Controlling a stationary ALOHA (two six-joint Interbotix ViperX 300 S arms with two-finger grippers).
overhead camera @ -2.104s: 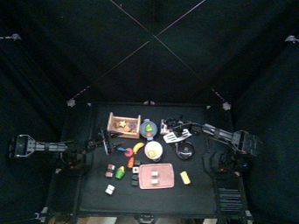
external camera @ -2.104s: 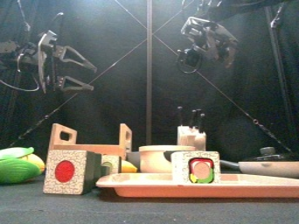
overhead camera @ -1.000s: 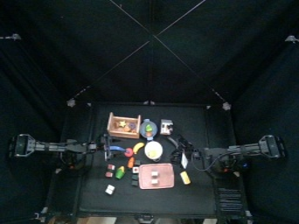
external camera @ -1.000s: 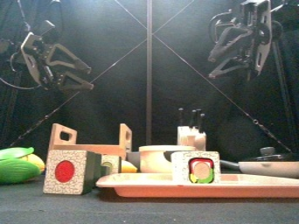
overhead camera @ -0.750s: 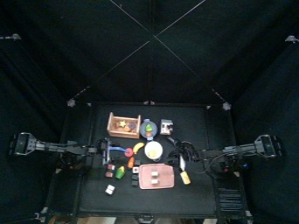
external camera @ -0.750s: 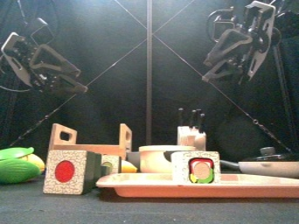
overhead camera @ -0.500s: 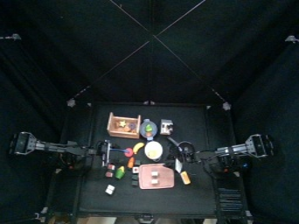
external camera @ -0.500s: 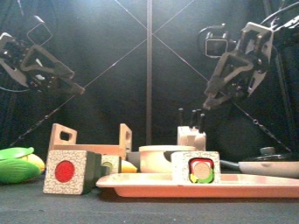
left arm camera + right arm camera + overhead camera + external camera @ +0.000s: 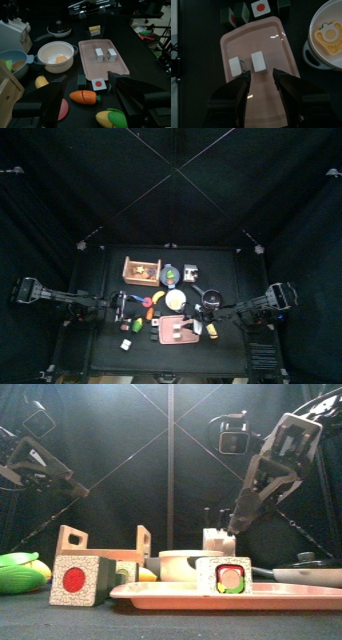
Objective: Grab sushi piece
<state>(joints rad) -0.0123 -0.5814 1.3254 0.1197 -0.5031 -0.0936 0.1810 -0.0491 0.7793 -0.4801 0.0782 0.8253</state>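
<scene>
**A:** So where's the sushi sitting? I count two white blocky sushi pieces point(image 9: 256, 62) side by side, near the middle of the glossy pink rectangular plastic tray point(image 9: 264, 97). From the front, the near one shows white rice around a dark wrap with a green and red centre point(image 9: 229, 576).

**B:** Yep. The right gripper point(image 9: 260, 75) hangs over that tray with its matte black fingers point(image 9: 290, 86) spread apart, and one of the sushi pair shows in the gap just past the tips. Can't tell if it's touching anything; in the front view it looks well above the worktop point(image 9: 80, 620).

**A:** And the left gripper point(image 9: 92, 92)?

**B:** Also spread wide, off to the left side over a smooth orange carrot-shaped toy point(image 9: 84, 96) and a bumpy yellow corn cob toy point(image 9: 110, 119). Holding nothing.

**A:** Beside the tray there's a round cream-coloured pot with a yellow chunk inside point(image 9: 56, 53), plus a chunky red-centred sushi cube with a dark rim point(image 9: 78, 579) standing at the front, apart from the tray.

**B:** And an open wooden crate point(image 9: 104, 542) behind that cube.
</scene>
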